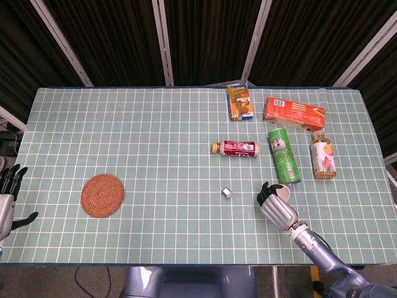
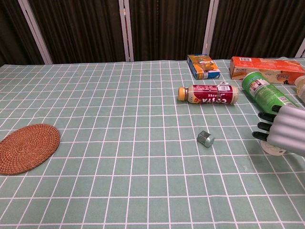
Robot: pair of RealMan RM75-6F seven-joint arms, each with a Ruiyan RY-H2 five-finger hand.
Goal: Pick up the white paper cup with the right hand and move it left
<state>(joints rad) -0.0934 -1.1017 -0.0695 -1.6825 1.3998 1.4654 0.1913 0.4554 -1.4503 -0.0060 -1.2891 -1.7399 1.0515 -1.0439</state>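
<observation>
The white paper cup [image 1: 285, 193] stands near the table's front right, just below the lying green can [image 1: 284, 156]. In the chest view only the cup's lower edge [image 2: 274, 150] shows under my right hand [image 2: 286, 132]. That right hand [image 1: 276, 209] hovers at the cup's near-left side, its dark fingers partly curled beside it and partly covering it. I see nothing held in it; contact with the cup cannot be made out. My left hand [image 1: 6, 197] hangs off the table's left edge with fingers spread and empty.
A small silver cap [image 1: 227, 193] lies left of the cup. A woven coaster [image 1: 102, 195] sits front left. Behind the cup lie a red-labelled bottle [image 1: 236, 148], a juice bottle [image 1: 322, 156], an orange box [image 1: 294, 113] and a small carton [image 1: 239, 102].
</observation>
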